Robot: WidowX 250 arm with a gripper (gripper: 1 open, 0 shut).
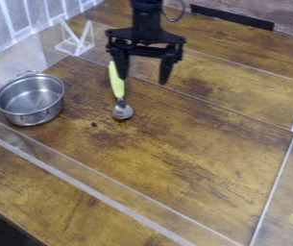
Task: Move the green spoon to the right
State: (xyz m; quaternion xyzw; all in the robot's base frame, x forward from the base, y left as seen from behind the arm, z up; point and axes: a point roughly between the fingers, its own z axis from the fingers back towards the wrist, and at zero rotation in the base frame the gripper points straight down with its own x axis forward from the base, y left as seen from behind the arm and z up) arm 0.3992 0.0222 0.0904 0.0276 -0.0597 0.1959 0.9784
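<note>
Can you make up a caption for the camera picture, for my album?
The robot's gripper, open by the green spoon, with a shiny pot nearby.

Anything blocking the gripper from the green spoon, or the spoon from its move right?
Nothing visible blocks either: the open gripper hovers near the handle of the green spoon, and bare wooden tabletop lies to its right.

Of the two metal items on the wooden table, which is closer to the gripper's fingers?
The small spoon with the yellow-green handle: its handle tip lies right by the fingers, while the round steel pot sits farther off.
</note>
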